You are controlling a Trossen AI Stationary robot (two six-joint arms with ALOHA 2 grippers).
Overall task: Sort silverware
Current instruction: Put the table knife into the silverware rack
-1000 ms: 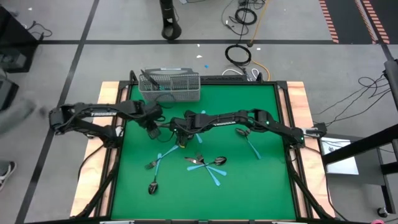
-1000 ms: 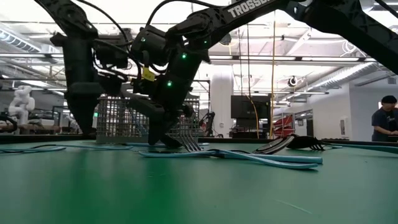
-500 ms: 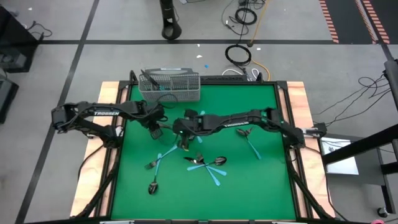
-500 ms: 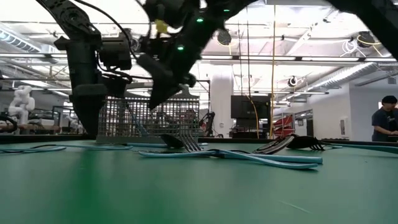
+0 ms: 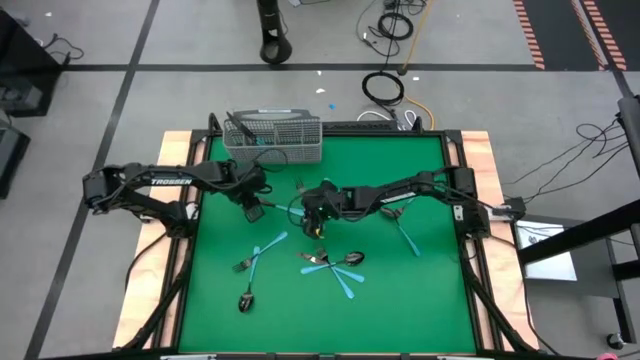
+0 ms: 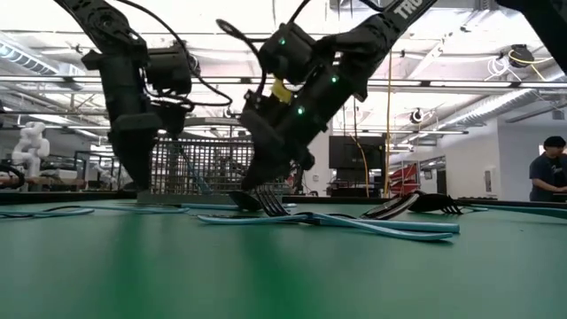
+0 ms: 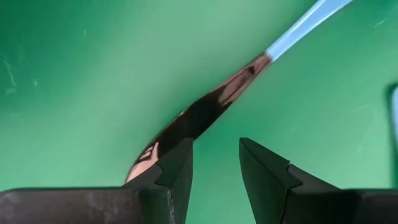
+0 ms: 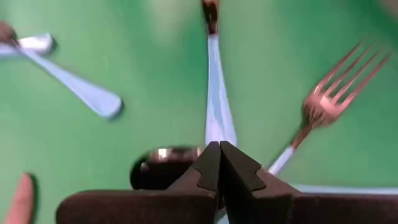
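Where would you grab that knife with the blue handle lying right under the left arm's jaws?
Probably the knife at its narrow neck, where dark metal meets blue handle, coming straight down with the left gripper jaws across it. It lies flat on the mat, and the neck is slimmer than the blade.

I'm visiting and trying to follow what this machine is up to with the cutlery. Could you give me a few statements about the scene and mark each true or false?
1. The wire basket stands at the table's far edge. True.
2. The right gripper is wide open. False: its fingers are pressed together.
3. The left gripper is open above a blue-handled knife. True.
4. All silverware is in the basket. False: forks and spoons, such as a fork, lie on the green table.
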